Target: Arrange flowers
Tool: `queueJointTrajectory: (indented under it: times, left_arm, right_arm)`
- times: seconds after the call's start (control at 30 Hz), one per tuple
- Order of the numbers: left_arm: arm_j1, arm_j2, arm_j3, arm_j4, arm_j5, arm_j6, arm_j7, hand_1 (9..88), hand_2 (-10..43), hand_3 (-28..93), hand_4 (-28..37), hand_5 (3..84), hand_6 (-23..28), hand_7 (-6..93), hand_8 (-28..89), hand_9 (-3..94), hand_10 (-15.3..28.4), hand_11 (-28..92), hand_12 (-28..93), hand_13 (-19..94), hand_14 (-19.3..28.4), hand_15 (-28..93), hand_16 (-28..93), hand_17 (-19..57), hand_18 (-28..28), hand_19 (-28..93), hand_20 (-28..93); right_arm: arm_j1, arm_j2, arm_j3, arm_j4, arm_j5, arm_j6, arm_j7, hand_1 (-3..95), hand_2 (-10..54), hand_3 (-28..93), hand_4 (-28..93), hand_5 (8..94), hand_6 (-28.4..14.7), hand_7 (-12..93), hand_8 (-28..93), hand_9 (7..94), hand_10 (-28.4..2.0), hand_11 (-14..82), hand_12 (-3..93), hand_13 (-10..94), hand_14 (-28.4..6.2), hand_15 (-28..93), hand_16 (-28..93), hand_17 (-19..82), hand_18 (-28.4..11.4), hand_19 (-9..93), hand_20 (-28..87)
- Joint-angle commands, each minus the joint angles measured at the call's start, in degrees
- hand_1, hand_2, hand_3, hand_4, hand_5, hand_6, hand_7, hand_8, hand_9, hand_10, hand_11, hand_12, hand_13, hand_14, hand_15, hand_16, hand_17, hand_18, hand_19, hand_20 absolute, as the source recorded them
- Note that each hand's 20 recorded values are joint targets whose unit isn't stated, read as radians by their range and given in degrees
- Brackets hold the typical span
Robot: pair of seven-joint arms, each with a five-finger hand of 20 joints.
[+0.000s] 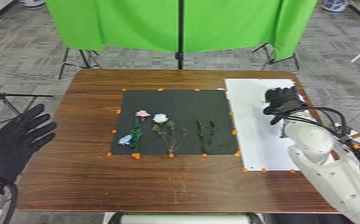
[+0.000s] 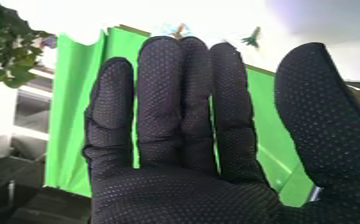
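Observation:
In the head view my right hand is over the upper part of the white board, to the right of the flowers. Its fingers stand straight and close together, the thumb apart, in the right wrist view, where the palm of my right hand holds nothing. My left hand is off the table's left edge, fingers spread. On the black mat lie a pink flower, a blue flower beside a green stem, a white flower above thin sprigs, and green stems farther right.
Orange tabs line the mat's edges on the brown table. Beyond the far edge hangs a green cloth on black stands. In the right wrist view, leafy foliage shows beside the green cloth.

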Motion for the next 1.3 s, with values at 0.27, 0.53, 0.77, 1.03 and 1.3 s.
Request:
queueJointTrajectory:
  times: [0.27, 0.53, 0.77, 1.03, 1.3]
  left_arm:
    - [0.3, -0.37, 0.24, 0.04, 0.23, 0.36, -0.36, 25.3, -2.3, 71, -28.3, 27.9, 2.9, 23.6, -13, 21.1, 10.7, 29, 11, 15, 12.9, 43, -5, -10.8, 19.2, 45, 5]
    - [0.4, -0.36, 0.17, 0.05, 0.14, 0.49, -0.31, 25.3, -2.2, 71, -28.3, 27.9, 3.0, 23.5, -13, 21.1, 10.7, 29, 11, 15, 13.0, 43, -5, -10.7, 19.1, 45, 5]
    - [0.3, -0.50, 0.24, 0.07, 0.18, 0.32, -0.44, 25.3, -2.2, 71, -28.3, 27.9, 2.9, 23.4, -13, 21.1, 10.7, 29, 11, 15, 12.9, 43, -5, -10.8, 19.1, 45, 5]
    - [0.8, -0.26, 0.26, -0.01, -0.04, 0.53, 0.00, 25.3, -2.2, 71, -28.3, 27.9, 2.9, 23.5, -13, 21.1, 10.8, 29, 11, 15, 13.0, 43, -5, -10.8, 19.1, 45, 5]
    - [0.5, -0.16, 0.19, 0.13, 0.01, 0.31, -0.15, 25.3, -2.2, 71, -28.3, 27.9, 3.0, 23.4, -13, 21.1, 10.7, 29, 11, 15, 13.0, 44, -5, -10.7, 19.1, 45, 5]
  right_arm:
    - [5.1, -2.9, -4.1, 4.5, -2.4, 5.4, 1.6, 36.0, -9.5, 81, -28, 56.2, 3.1, 42, -26, 65.3, -4.2, 39.1, 33.0, 63, -3.9, 65, 23, 28, -16.0, 79, 39]
    - [4.9, -3.5, -3.9, 5.3, -2.6, 4.8, 1.1, 47.8, -9.5, 81, -28, 70.5, 3.4, 49, -13, 84.5, -2.2, 25.7, 47.2, 74, -2.3, 61, 33, 31, -16.2, 80, 39]
    - [4.4, -2.8, -3.9, 5.3, -3.1, 8.0, 1.1, 47.0, -9.5, 83, -28, 71.6, 3.0, 49, -12, 85.2, -2.3, 25.5, 49.0, 75, -2.3, 61, 35, 31, -16.3, 80, 39]
    - [3.1, -2.4, -2.1, 2.5, -1.4, 6.9, 0.1, 33.4, -9.5, 86, -28, 56.1, 1.4, 50, -19, 65.9, -6.4, 43.7, 38.5, 64, -5.1, 70, 27, 28, -16.5, 80, 41]
    - [3.0, -3.0, -0.8, 2.0, -1.1, -0.5, 0.0, 24.7, -9.5, 90, -28, 50.7, -0.1, 44, -26, 56.2, -9.4, 51.3, 26.1, 59, -6.5, 71, 25, 25, -17.3, 78, 41]
